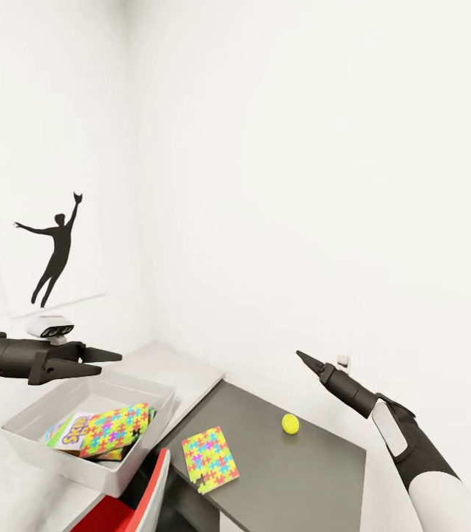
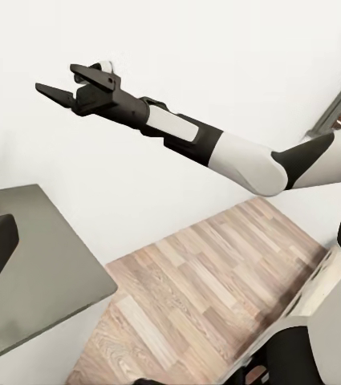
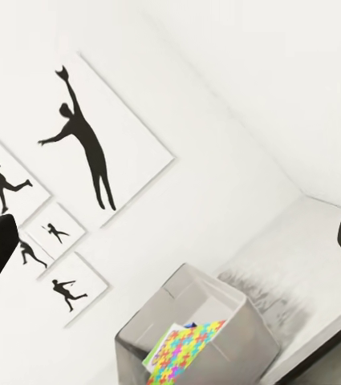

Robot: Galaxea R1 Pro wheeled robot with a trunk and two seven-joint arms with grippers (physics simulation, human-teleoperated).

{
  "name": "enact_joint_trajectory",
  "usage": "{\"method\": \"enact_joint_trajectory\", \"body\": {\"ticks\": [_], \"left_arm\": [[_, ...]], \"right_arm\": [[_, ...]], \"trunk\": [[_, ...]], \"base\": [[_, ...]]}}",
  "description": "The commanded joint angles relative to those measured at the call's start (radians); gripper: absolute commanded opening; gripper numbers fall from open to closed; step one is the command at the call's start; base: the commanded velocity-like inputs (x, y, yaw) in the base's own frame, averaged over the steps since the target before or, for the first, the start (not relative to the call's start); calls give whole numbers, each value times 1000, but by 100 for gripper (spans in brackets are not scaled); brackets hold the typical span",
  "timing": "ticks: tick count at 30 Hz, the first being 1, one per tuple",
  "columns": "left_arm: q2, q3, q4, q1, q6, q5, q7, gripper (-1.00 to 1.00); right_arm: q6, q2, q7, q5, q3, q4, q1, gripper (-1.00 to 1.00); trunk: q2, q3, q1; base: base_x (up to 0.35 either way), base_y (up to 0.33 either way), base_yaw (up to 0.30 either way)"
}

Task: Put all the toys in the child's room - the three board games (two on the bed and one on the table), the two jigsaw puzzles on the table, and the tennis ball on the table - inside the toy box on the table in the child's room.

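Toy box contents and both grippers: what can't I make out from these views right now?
- Toy box: a jigsaw puzzle covers the board game; whatever lies beneath is hidden.
- Right gripper: head view too edge-on to read the gap.
- Left gripper: opening clear in the head view.
- Red chair: cut by the bottom edge.

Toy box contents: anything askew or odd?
Yes. In the toy box, a jigsaw puzzle leans tilted over a board game, not flat. A second jigsaw puzzle lies at the grey table's edge.
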Motion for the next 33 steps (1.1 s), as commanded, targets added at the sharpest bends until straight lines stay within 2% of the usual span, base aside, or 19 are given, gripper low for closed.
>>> {"method": "enact_joint_trajectory", "body": {"ticks": [1, 13, 33], "left_arm": [[1, -2, 0, -1, 11, 1, -4, 100], [1, -3, 0, 0, 11, 2, -4, 100], [1, -3, 0, 0, 11, 2, -4, 100]], "right_arm": [[8, 0, 1, -6, -1, 1, 0, 100], [12, 1, 1, -6, -1, 1, 0, 100], [14, 0, 0, -6, -2, 4, 0, 100]], "trunk": [[-1, 0, 0], [-1, -5, 0], [-1, -13, 0]], "base": [[0, 0, -69], [0, 0, -132], [-24, 0, -256]]}}
